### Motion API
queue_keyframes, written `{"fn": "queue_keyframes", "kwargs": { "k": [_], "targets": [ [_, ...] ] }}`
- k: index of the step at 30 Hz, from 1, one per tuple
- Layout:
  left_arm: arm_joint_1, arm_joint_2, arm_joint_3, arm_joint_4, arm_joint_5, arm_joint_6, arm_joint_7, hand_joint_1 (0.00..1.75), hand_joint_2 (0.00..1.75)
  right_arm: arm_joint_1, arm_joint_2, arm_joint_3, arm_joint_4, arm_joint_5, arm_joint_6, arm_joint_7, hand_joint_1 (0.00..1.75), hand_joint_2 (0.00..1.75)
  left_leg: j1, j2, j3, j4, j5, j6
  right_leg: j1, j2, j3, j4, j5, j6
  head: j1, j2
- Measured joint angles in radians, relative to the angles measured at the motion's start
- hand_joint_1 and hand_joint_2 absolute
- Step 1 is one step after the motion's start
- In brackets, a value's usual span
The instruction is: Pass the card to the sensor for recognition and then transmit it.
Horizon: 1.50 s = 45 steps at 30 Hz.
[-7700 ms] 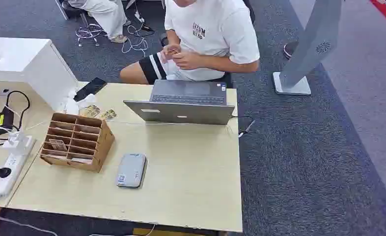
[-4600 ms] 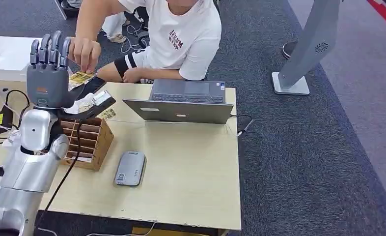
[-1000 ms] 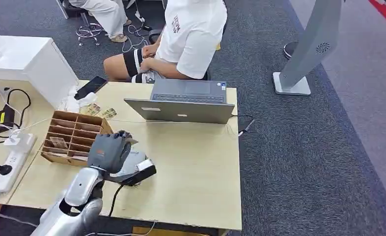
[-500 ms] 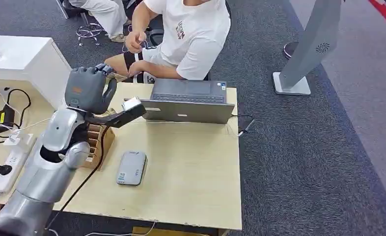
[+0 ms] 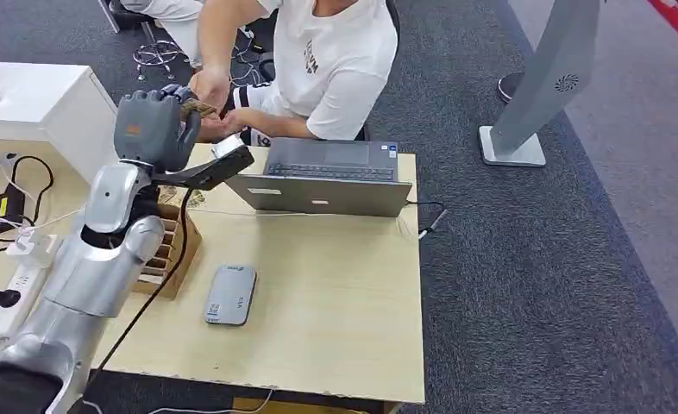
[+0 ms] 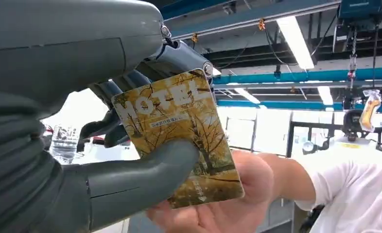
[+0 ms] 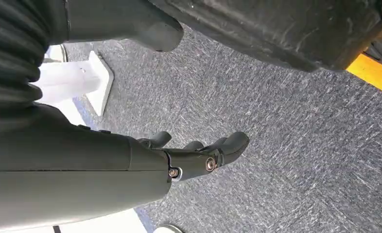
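Note:
My left hand (image 5: 152,128) is raised above the table's far left corner and pinches a yellow hotel card (image 6: 179,131) between thumb and fingers. The card (image 5: 200,107) sticks out toward a seated person, whose hand (image 5: 208,86) touches it from below; in the left wrist view that person's palm (image 6: 228,194) lies under the card's lower edge. The grey card sensor (image 5: 230,295) lies flat on the wooden table (image 5: 335,293), well below and in front of my left hand. My right hand (image 7: 199,155) hangs over grey carpet with fingers loosely apart and holds nothing.
A wooden card rack (image 5: 172,246) stands beside my left forearm. An open laptop (image 5: 327,181) sits at the table's far edge. A power strip (image 5: 12,297) and cables lie on the left. A white cabinet (image 5: 34,108) stands far left, a grey stand (image 5: 543,86) on the carpet.
My left hand, which was down at the sensor earlier, has risen toward the person. The person's hand has come to meet the card.

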Motion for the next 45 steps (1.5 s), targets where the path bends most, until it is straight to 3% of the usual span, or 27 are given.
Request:
{"fn": "queue_keyframes", "kwargs": {
  "k": [10, 11, 12, 13, 28, 30, 36, 41, 45],
  "targets": [
    [0.007, -0.001, 0.015, 0.032, 0.006, 0.012, -0.01, 1.75, 1.75, 0.0, 0.0, 0.0, 0.0, 0.013, -0.003, -0.003, 0.0, 1.75, 0.0, 0.0, 0.0, 0.0, 0.0, 0.0, 0.0, 0.0, 0.0, 0.0, 0.0, 0.0, 0.0, 0.0],
    [0.007, 0.0, 0.017, 0.035, 0.006, 0.014, -0.009, 0.16, 1.75, 0.0, 0.0, 0.0, 0.0, 0.013, -0.003, -0.003, 0.0, 1.75, 0.0, 0.0, 0.0, 0.0, 0.0, 0.0, 0.0, 0.0, 0.0, 0.0, 0.0, 0.0, 0.0, 0.0],
    [0.009, 0.0, 0.019, 0.035, 0.006, 0.014, -0.009, 0.16, 1.75, 0.0, 0.0, 0.0, 0.0, 0.013, -0.003, -0.003, 0.0, 1.75, 0.0, 0.0, -0.001, 0.0, 0.0, 0.0, 0.0, 0.0, 0.0, 0.0, 0.0, 0.0, 0.0, 0.0],
    [0.011, 0.0, 0.023, 0.035, 0.007, 0.016, -0.01, 0.0, 1.75, 0.0, 0.0, 0.0, 0.0, 0.013, -0.004, -0.003, 0.0, 1.75, 0.0, 0.0, -0.001, 0.0, 0.0, 0.0, 0.0, 0.0, 0.0, 0.0, 0.0, 0.0, 0.0, 0.0],
    [0.045, -0.002, 0.033, 0.033, -0.011, 0.091, -0.021, 0.0, 1.75, 0.0, 0.001, 0.0, 0.001, 0.013, -0.012, -0.003, 0.0, 1.75, 0.0, 0.0, -0.001, 0.0, 0.0, 0.0, 0.0, 0.0, 0.0, 0.0, 0.0, 0.0, 0.0, 0.0],
    [0.112, -0.003, 0.034, -0.024, -0.02, 0.132, -0.053, 0.0, 1.75, 0.0, 0.001, 0.0, 0.002, 0.006, -0.012, 0.004, 0.0, 1.75, 0.0, 0.0, -0.001, 0.0, 0.0, 0.0, 0.0, 0.0, 0.0, 0.0, 0.0, 0.0, 0.0, 0.0],
    [0.313, 0.029, 0.035, -0.207, -0.049, 0.173, -0.092, 0.0, 1.75, 0.004, 0.005, -0.001, 0.002, -0.027, -0.015, 0.016, 0.0, 1.75, 0.0, 0.001, -0.001, 0.0, -0.002, 0.001, 0.0, 0.002, -0.001, 0.0, -0.001, 0.0, 0.0, 0.0],
    [0.579, 0.059, 0.067, -0.39, -0.071, 0.24, -0.135, 0.0, 1.75, 0.013, 0.012, -0.018, -0.002, -0.043, -0.016, 0.021, 0.0, 1.75, 0.0, 0.004, 0.0, -0.001, -0.004, -0.001, 0.0, 0.005, -0.001, 0.0, -0.004, 0.001, 0.0, 0.0],
    [0.764, 0.075, 0.097, -0.487, -0.089, 0.229, -0.132, 0.0, 1.75, 0.019, 0.017, -0.032, -0.006, -0.043, -0.022, 0.027, 0.0, 1.75, 0.0, 0.004, -0.001, -0.001, -0.005, 0.0, 0.0, 0.004, -0.001, -0.001, -0.005, 0.001, -0.001, 0.0]
  ]
}}
